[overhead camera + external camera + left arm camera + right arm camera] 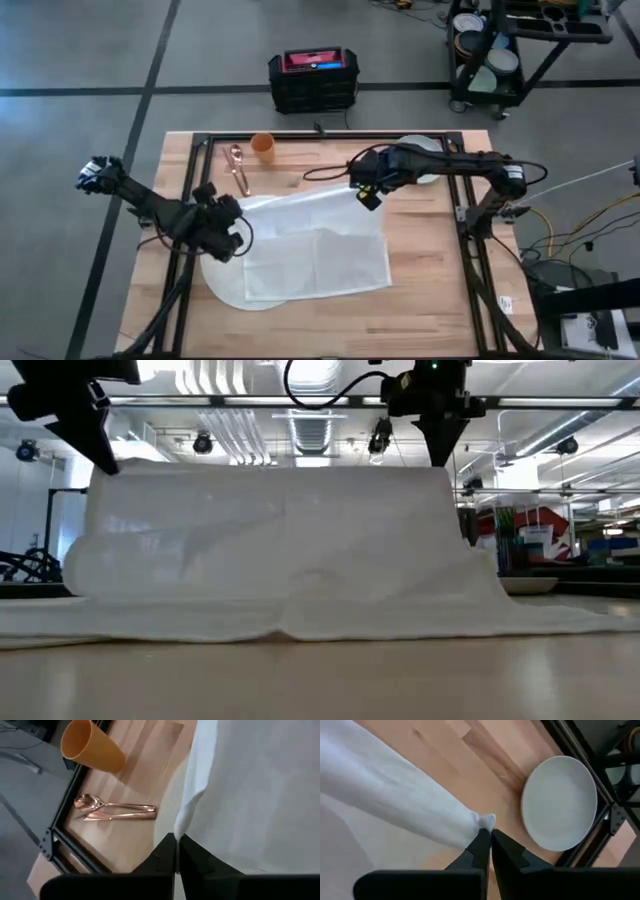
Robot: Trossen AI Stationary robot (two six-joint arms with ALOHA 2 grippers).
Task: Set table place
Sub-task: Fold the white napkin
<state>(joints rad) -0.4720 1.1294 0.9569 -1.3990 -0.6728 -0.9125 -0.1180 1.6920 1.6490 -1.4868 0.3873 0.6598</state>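
A white cloth (315, 245) is raised along its far edge, and its near part lies on the table (430, 300) and on the round white mat (225, 288), the place. My left gripper (238, 215) is shut on the cloth's left far corner. My right gripper (368, 195) is shut on its right far corner. In the low view the cloth (280, 540) stands like a wall between them. The pale plate (425, 160) sits at the far right. An orange cup (262, 145) and copper cutlery (238, 168) lie at the far left. My left gripper pinches the cloth's left far corner (180, 827) between its two fingers, at an edge fold. That corner is lifted clear and the cloth hangs from it down to the table. My right gripper pinches the cloth's bunched right far corner (486, 821) between its fingertips. The corner is raised off the table. The top edge (270, 468) runs nearly straight across to the other gripper.
The plate (560, 802) lies close beyond my right gripper, near the table's black frame rail (465, 200). The cup (92, 747) and cutlery (115, 811) lie past my left gripper. A black crate (313, 80) stands on the floor beyond the table.
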